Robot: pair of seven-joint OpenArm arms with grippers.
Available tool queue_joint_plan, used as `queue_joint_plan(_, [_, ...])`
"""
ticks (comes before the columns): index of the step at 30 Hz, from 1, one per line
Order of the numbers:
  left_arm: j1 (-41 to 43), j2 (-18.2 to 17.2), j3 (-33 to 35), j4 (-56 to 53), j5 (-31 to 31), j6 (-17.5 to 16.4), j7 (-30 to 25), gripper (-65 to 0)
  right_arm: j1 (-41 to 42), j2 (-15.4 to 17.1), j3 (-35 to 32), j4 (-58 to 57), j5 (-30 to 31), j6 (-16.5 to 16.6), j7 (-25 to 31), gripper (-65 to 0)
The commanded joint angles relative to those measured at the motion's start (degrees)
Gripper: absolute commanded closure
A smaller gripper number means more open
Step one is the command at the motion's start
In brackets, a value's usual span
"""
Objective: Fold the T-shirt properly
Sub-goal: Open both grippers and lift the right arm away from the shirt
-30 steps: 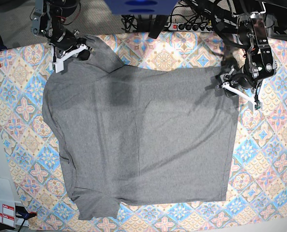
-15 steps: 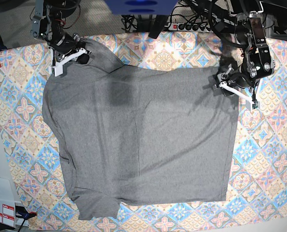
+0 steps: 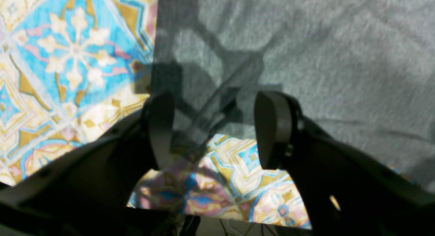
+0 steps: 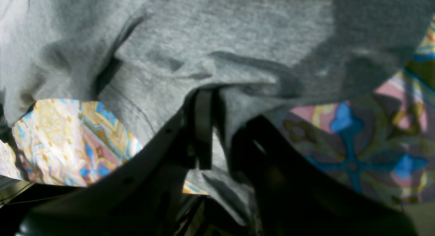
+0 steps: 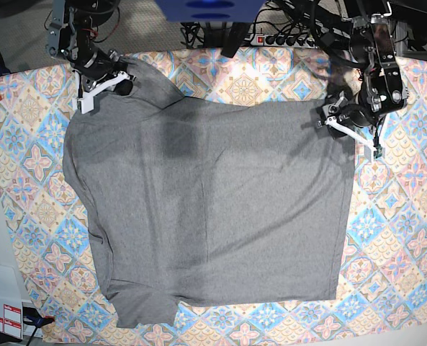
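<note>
Looking down from the base view, you see the T-shirt (image 5: pixel 213 209) spread flat and nearly filling the tablecloth (image 5: pixel 407 238), its grey cloth reaching from the far edge by the arms down almost to the near edge; one sleeve juts out at the lower left, and the cloth lies mostly smooth with a few faint creases; your right gripper (image 5: pixel 106 81) sits at the shirt's far left corner, where the cloth bunches up into a small peak around it; in the right wrist view, the right gripper (image 4: pixel 217 127) has its jaws drawn close together with a fold of grey fabric pinched between them, and more fabric drapes over and below the fingers (image 4: pixel 203 127), so you can count it as clamped on the T-shirt (image 4: pixel 217 35); the tablecloth (image 4: pixel 68 140) shows to either side beneath the lifted cloth; your left gripper (image 5: pixel 350 130) hangs at the shirt's far right corner; in the left wrist view, the left gripper (image 3: pixel 214 130) has its jaws spread wide apart with nothing between them; its fingers (image 3: pixel 272 127) straddle the corner of the T-shirt (image 3: pixel 323 52), where the grey edge meets the tablecloth (image 3: pixel 68 59); whether the tips touch the cloth you cannot tell; the arm's shadow falls across that corner.
</note>
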Motion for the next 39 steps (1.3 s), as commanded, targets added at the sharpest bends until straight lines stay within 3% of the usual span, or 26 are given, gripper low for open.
queue_joint_plan(1, [-0.3, -0.5, -0.1, 1.0, 0.1, 0.1, -0.7, -37.2, -1.7, 0.5, 0.5, 1.8, -0.9, -0.7, -0.3, -9.0])
queue_joint_plan(8, [0.3, -0.5, -0.1, 1.0, 0.1, 0.1, -0.9, -37.5, -6.2, 0.3, 6.8, 12.7, -1.1, -0.7, -0.5, -9.0])
queue_joint_plan(24, [1.2, -0.5, -0.1, 1.0, 0.1, 0.1, -0.9, -37.6, -9.1, 0.4, 7.9, 13.3, -1.1, -0.7, -0.3, -9.3])
queue_joint_plan(32, [3.3, -0.5, 0.0, 1.0, 0.0, 0.1, -1.0, -37.6, -10.7, 0.3, 17.3, 13.4, -0.9, -0.7, -0.6, -9.2])
queue_joint_plan(39, [3.9, -0.5, 0.0, 1.1, 0.0, 0.1, -1.0, -37.6, -13.5, 0.3, 18.9, 13.4, -1.0, -0.5, -0.4, -9.1])
